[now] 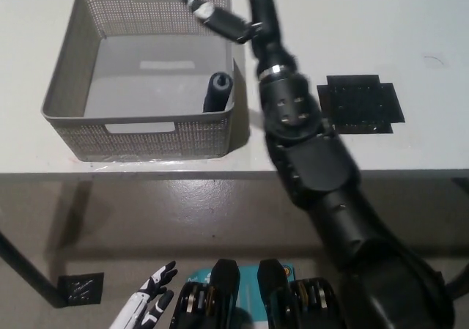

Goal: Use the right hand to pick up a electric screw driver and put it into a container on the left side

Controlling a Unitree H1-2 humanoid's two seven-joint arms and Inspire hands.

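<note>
black right hand [233, 23] open over the basket's far right corner, holding nothing; electric screwdriver [218, 91] upright inside grey basket [61, 87] against right wall; white left hand [145, 307] low, fingers spread.

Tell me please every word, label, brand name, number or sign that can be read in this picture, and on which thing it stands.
None: no readable text shows anywhere.
Grey basket: perforated walls only, no label.
Electric screwdriver inside the basket: dark, no marking can be made out.
Black mat on the table: patterned, no letters.
Right hand and left hand: no lettering visible.
</note>
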